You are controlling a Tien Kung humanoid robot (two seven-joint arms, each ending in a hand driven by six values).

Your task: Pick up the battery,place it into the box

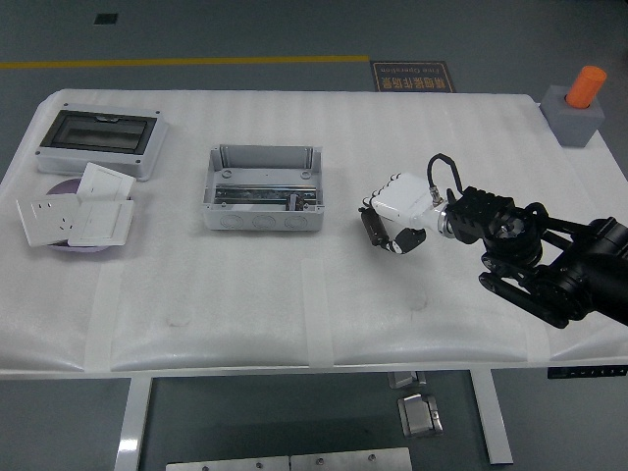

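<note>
A dark cylindrical battery (373,229) is held in my right hand (392,218), whose white fingers are curled around it just above the table, right of centre. The black right arm reaches in from the right edge. The open grey box (262,188) stands to the left of the hand, about a hand's width away, with metal rails and a small dark part inside. My left arm does not show.
A closed grey enclosure with a dark window (99,141) sits at the far left. White switch plates (77,217) lie on a purple disc in front of it. A grey block with an orange cylinder (579,106) stands at the far right corner.
</note>
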